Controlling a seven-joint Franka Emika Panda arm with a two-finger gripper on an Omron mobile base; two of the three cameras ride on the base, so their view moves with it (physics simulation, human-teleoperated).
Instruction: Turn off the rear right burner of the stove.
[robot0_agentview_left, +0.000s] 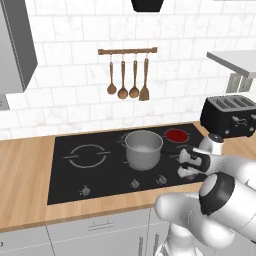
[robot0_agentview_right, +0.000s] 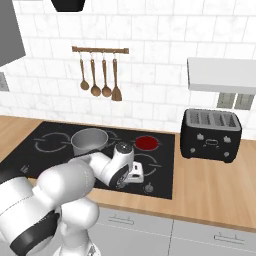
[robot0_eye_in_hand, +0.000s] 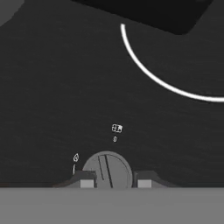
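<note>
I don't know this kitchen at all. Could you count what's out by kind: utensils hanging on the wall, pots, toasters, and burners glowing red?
Hanging wooden utensils: 4
Steel pot: 1
Black toaster: 1
Burner glowing red: 1
Total: 7

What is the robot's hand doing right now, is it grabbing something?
Gripper: open, jaws standing either side of a silver knob on the stove, not visibly squeezing it.
</note>
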